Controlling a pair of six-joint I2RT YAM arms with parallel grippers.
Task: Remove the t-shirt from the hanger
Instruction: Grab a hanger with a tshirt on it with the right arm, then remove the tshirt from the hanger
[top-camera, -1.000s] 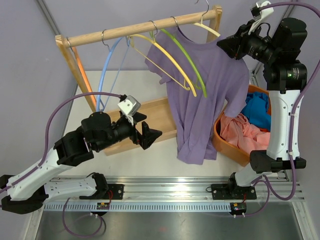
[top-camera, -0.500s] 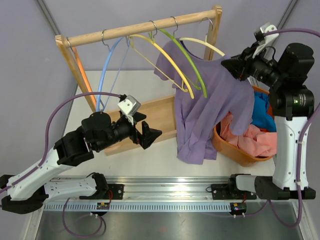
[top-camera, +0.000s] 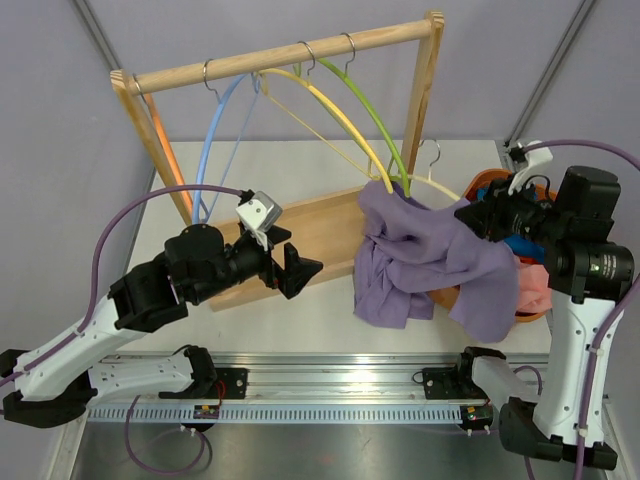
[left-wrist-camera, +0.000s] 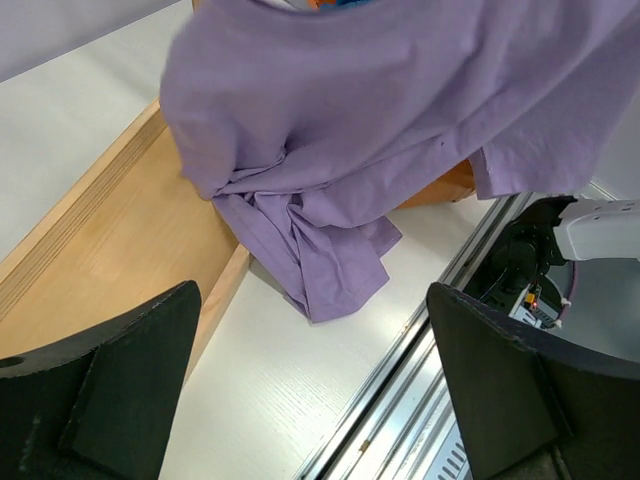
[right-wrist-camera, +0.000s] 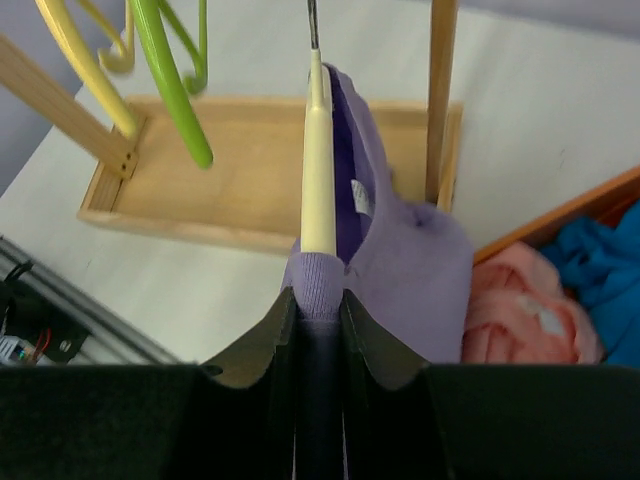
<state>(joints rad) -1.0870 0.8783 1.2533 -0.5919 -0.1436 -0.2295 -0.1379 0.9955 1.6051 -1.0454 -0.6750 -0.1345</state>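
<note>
The purple t-shirt (top-camera: 415, 255) hangs on a cream hanger (top-camera: 437, 185) that is off the rack's rail, high over the table beside the basket. The shirt's lower part lies bunched on the table (left-wrist-camera: 330, 260). My right gripper (top-camera: 472, 216) is shut on one end of the hanger (right-wrist-camera: 318, 170), with the t-shirt's (right-wrist-camera: 415, 265) purple cloth wrapped over that end between the jaws (right-wrist-camera: 318, 300). My left gripper (top-camera: 300, 268) stands open and holds nothing, left of the shirt and apart from it. In the left wrist view the left gripper (left-wrist-camera: 315, 390) faces the t-shirt (left-wrist-camera: 380, 120).
A wooden rack (top-camera: 290, 55) carries blue (top-camera: 210, 140), yellow (top-camera: 335, 115) and green (top-camera: 375, 105) hangers. Its wooden base tray (top-camera: 315, 230) lies behind the shirt. An orange basket (top-camera: 480, 181) with pink and blue clothes stands at the right. A metal rail (top-camera: 340, 385) runs along the near edge.
My right arm has brought the hanger and t-shirt off the rail and down toward the table and basket; the shirt now bunches on the table. The left arm has not moved.
</note>
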